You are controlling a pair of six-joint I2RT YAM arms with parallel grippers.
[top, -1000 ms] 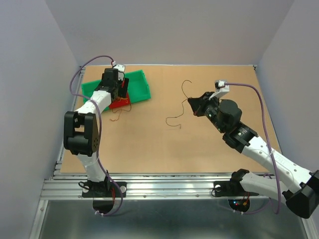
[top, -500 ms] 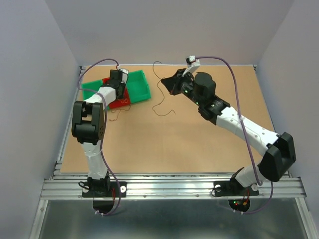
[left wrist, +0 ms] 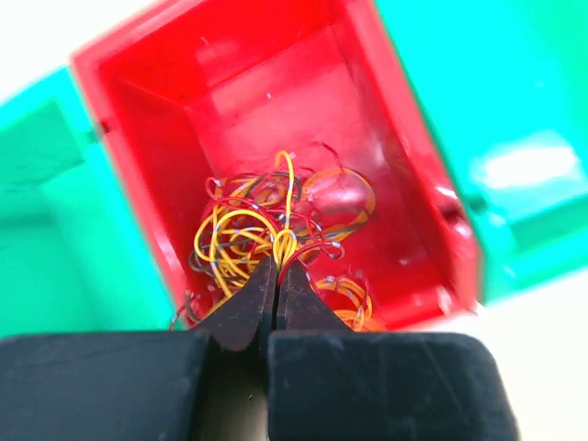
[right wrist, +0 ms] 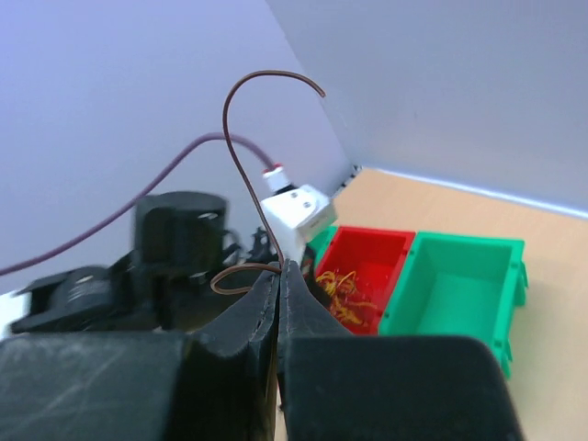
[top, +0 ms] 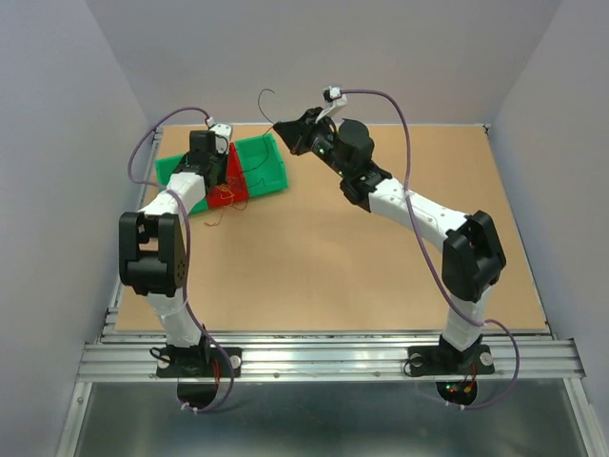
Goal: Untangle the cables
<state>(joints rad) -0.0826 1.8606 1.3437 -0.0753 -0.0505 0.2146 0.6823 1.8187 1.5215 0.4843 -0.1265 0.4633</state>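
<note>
From above: left fingers dip into the red bin, right fingers aloft beside the green bin. Left wrist — clenched on a yellow loop of the tangled cables. Right wrist — pinching one brown strand curling above them.

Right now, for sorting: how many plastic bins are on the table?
3: a red plastic bin between two green plastic bins, left and right; left arm may hide more.
</note>
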